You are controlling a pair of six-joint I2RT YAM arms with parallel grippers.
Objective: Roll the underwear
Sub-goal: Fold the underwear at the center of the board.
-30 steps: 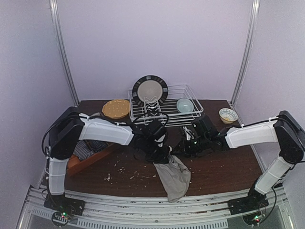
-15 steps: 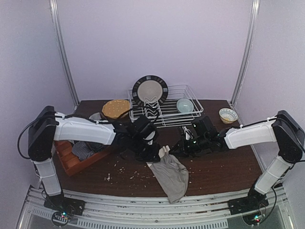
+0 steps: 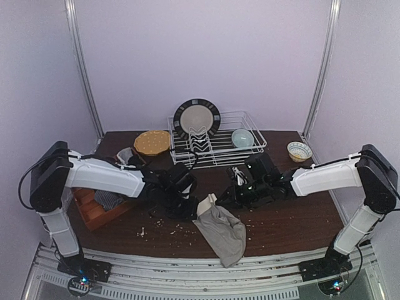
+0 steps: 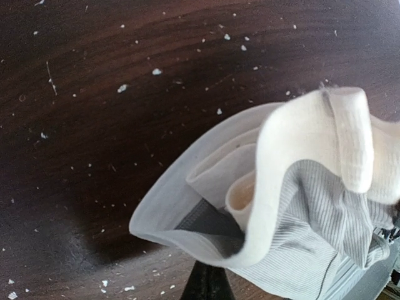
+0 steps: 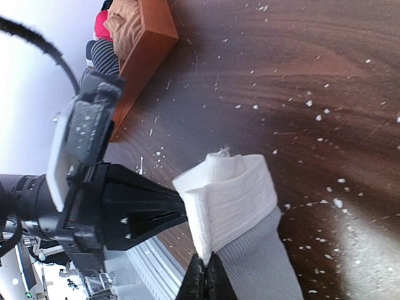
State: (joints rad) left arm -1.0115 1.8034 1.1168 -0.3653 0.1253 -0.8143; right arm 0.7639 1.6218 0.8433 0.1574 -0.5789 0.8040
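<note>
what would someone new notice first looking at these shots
First the grey-beige underwear in the middle of the dark table, its pale waistband end raised between the left gripper and the right gripper, both shut on it. Next the white wire rack at the back, with a dark-rimmed plate standing in it. Around the cloth, white crumbs speckle the wood.

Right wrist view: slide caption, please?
Right end effector and left end effector pinch the grey underwear by its white waistband over the speckled table.
</note>
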